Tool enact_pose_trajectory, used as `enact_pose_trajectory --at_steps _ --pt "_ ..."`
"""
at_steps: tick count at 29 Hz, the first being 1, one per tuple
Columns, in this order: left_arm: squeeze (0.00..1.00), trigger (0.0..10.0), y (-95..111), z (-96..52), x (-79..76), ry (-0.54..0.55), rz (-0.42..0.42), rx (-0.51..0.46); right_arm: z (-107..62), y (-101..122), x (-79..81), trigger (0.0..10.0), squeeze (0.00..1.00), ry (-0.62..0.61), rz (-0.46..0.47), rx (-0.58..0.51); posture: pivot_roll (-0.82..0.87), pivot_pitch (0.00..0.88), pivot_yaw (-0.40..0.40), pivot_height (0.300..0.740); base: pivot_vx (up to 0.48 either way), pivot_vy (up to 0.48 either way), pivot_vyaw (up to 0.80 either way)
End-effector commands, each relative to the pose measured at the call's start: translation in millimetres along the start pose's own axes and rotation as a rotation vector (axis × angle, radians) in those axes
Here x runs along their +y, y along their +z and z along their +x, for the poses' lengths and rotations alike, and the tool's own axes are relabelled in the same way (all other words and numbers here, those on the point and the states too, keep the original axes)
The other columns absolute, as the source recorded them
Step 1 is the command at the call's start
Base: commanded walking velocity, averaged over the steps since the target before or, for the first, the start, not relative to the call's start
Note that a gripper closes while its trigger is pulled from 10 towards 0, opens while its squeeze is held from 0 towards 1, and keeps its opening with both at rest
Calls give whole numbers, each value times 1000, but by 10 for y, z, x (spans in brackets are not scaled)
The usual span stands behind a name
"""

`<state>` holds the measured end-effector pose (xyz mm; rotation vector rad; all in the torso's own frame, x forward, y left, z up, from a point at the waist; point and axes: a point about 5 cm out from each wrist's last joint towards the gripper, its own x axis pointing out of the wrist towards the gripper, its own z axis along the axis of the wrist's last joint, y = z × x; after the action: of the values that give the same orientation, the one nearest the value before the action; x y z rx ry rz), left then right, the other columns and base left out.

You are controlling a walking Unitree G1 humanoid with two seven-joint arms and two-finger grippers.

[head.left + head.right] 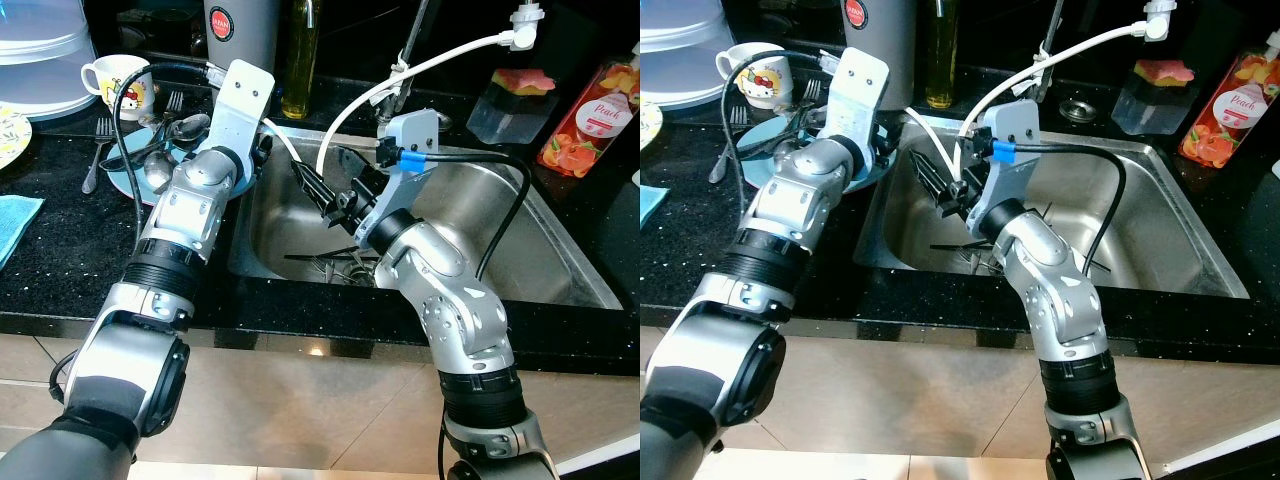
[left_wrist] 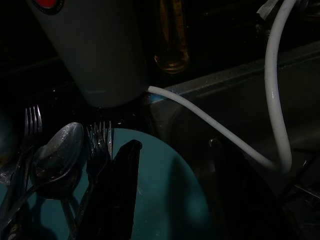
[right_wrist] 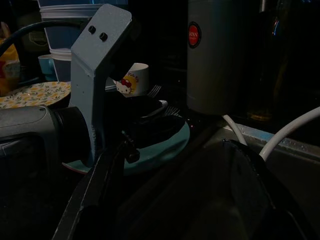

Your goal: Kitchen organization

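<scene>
Left pincer (image 2: 165, 200) (fingers spread, empty) hovers over teal plate (image 2: 165, 190) beside forks (image 2: 100, 145).

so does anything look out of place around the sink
Yes: a white hose hangs loose from the faucet area and trails across the sink rim onto the counter by the teal plate, and loose utensils lie in the basin.

Pink-orange peach soap bottle (image 1: 588, 118) at the counter's right edge. Clear plastic container holding a pink-and-yellow sponge (image 1: 520, 102) behind the sink. Light blue cloth (image 1: 14, 226) on the black counter (image 1: 60, 260), far left. Yellow-patterned plate (image 1: 10, 136) above it. Beige tiled floor (image 1: 320, 400) below.
</scene>
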<state>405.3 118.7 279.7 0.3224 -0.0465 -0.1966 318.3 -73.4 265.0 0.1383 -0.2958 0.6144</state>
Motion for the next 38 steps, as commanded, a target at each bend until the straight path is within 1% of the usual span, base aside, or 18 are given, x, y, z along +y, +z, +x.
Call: enact_pose_trajectory --at_steps 1,4,8,10,11,12,13,16,18,19,22,27,28,29,30,33,35,38 --pt "0 10000 49 5 0 1 8 -6 -13 14 -53 10000 0 -24 6 -10 224 62 -99 740 0 0 0" --pt "0 10000 49 5 10 6 4 -1 -25 -5 -50 10000 0 -24 10 -2 221 66 -105 740 0 0 0" --pt "0 10000 46 8 82 45 5 6 -15 -8 -33 10000 0 -18 11 0 205 65 -105 740 0 0 0" --pt "0 10000 51 10 150 104 51 -2 -8 4 -36 10000 0 -20 9 -5 197 59 -91 740 0 0 0" --pt "0 10000 51 10 150 104 51 -2 -8 4 -36 10000 0 -20 9 -5 197 59 -91 740 0 0 0" --pt "0 10000 27 12 203 150 48 18 -16 10 -51 10000 0 -30 7 -9 194 59 -87 740 0 0 0" --pt "0 10000 15 13 219 163 41 29 -21 11 -55 10000 0 -33 6 -10 191 59 -86 740 0 0 0" --pt "0 10000 -17 16 261 189 5 60 -37 1 -52 10000 0 -30 6 -4 189 61 -89 740 0 0 0" --pt "0 10000 -48 15 341 235 -34 89 -53 -26 -57 10000 0 -27 -5 15 190 59 -92 740 0 0 0" --pt "0 10000 -48 15 341 235 -34 89 -53 -26 -57 10000 0 -27 -5 15 190 59 -92 740 0 0 0" --pt "0 10000 -117 19 398 247 -103 142 -45 -90 -35 10000 0 2 -23 63 195 58 -95 740 0 0 0" --pt "0 10000 -143 29 399 237 -125 162 -15 -129 33 10000 0 27 -32 83 195 56 -95 740 0 0 0" --pt "0 10000 -156 31 393 230 -132 172 -10 -131 41 10000 0 28 -32 83 195 54 -91 740 0 0 0" --pt "0 10000 -201 35 373 215 -159 204 -7 -123 57 10000 0 31 -26 74 193 54 -87 740 0 0 0" --pt "0 10000 -201 35 373 215 -159 204 -7 -123 57 10000 0 31 -26 74 193 54 -87 740 0 0 0" --pt "0 10000 -287 33 371 211 -254 273 -20 -119 62 10000 0 30 -23 69 191 54 -88 740 0 0 0" --pt "0 10000 -346 25 385 221 -293 315 -28 -121 68 10000 0 34 -22 70 191 55 -89 740 0 0 0" --pt "0 10000 -347 27 399 227 -266 308 -30 -119 82 10000 0 41 -21 67 193 54 -89 740 0 0 0"
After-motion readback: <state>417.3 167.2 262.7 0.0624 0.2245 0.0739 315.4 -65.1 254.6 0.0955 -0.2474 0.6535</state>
